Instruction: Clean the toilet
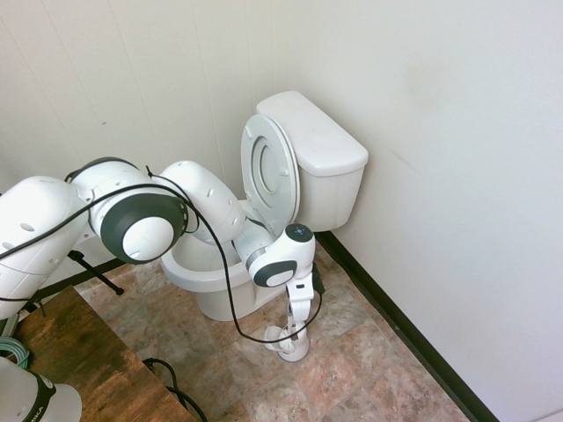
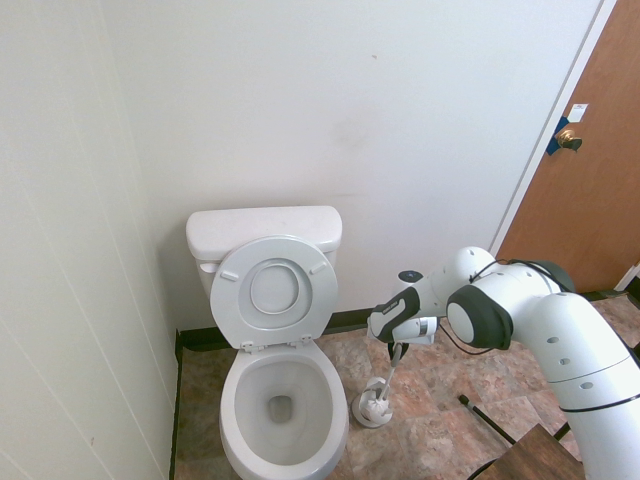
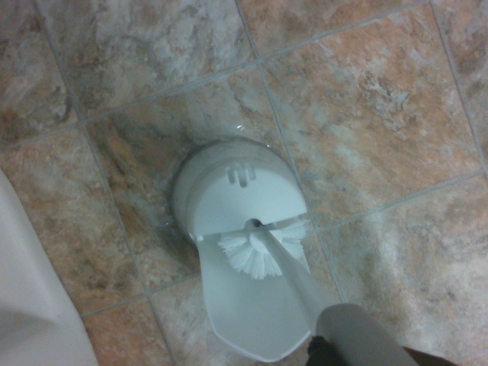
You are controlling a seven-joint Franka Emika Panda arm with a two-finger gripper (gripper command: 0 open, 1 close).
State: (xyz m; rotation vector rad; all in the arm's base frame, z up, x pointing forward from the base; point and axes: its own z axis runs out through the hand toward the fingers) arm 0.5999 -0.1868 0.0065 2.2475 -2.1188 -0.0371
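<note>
The white toilet (image 1: 321,158) (image 2: 265,232) stands against the wall with its lid and seat raised and its bowl (image 2: 238,400) open. On the tiles to the side of the bowl sits a small white brush holder (image 1: 290,345) (image 2: 373,408) (image 3: 236,194). A white toilet brush rises from it, its handle (image 1: 295,325) (image 2: 388,375) (image 3: 305,293) slanting upward. My gripper (image 1: 300,303) (image 2: 400,346) is shut on the top of that handle, just above the holder. In the wrist view the bristles (image 3: 259,252) lie at the holder's open mouth.
A black baseboard (image 1: 396,325) runs along the wall behind the holder. A brown door (image 2: 590,180) is at the far side of the room. A wooden tabletop (image 1: 79,360) stands near the arm's base. The toilet's white side (image 3: 30,305) edges the wrist view.
</note>
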